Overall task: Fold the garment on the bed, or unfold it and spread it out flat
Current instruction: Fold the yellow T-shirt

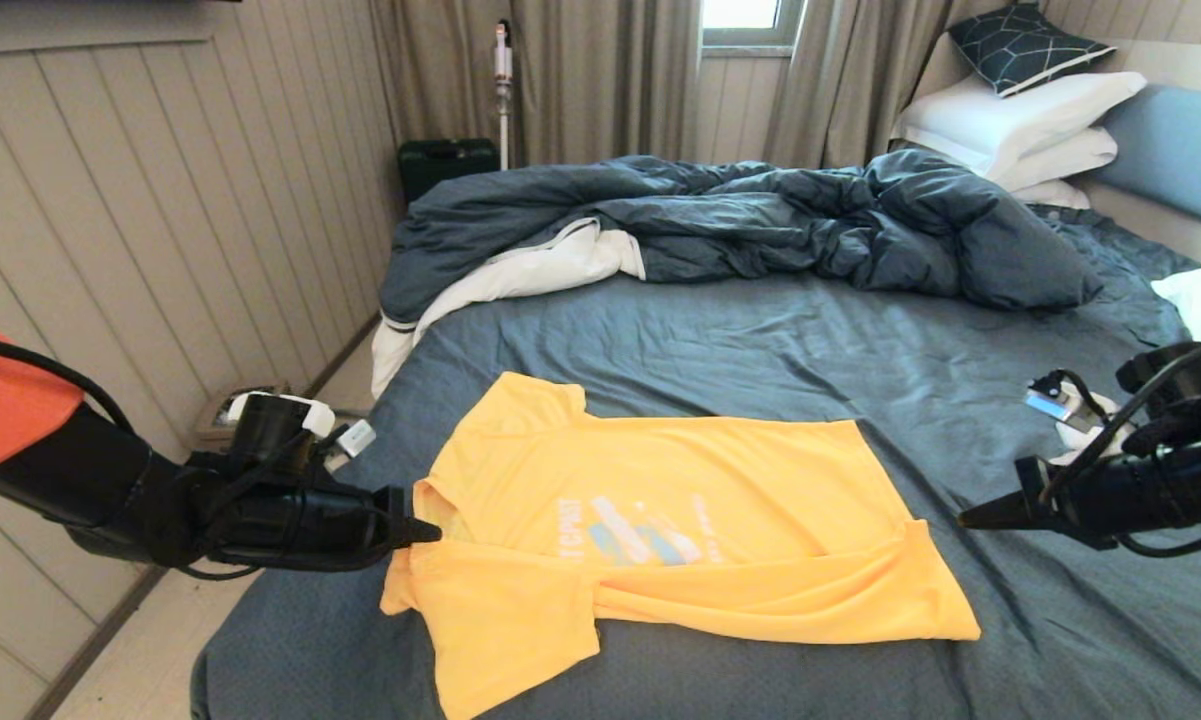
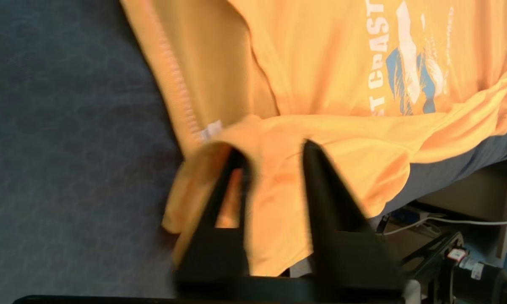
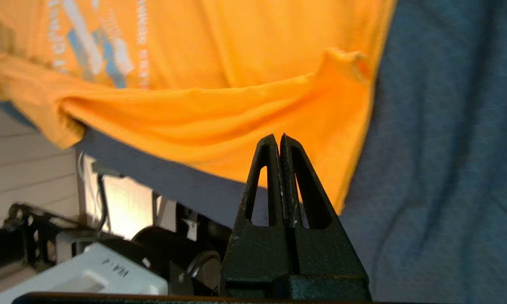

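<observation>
Yellow garment (image 1: 660, 500) lying flat on the bed (image 1: 780, 340), near long edge folded over. Left hand (image 1: 428, 531) sitting part-open around the shoulder fabric; right hand (image 1: 963, 519) closed empty, just beside the hem. Regrip both ends evenly, lifting together to avoid skew.

In the head view the T-shirt's (image 1: 660, 510) near sleeve is cut off by the lower edge, and the chest lettering is too small to be read. Part of the print is covered by the folded-over lower strip of cloth. In the left wrist view the left end effector (image 2: 274, 152) is smeared by blur, and cloth is seen between its fingers (whether it is pinched cannot be told). The collar label there is too blurred to be read. The bed (image 1: 760, 340) is cut off at the right edge.
</observation>
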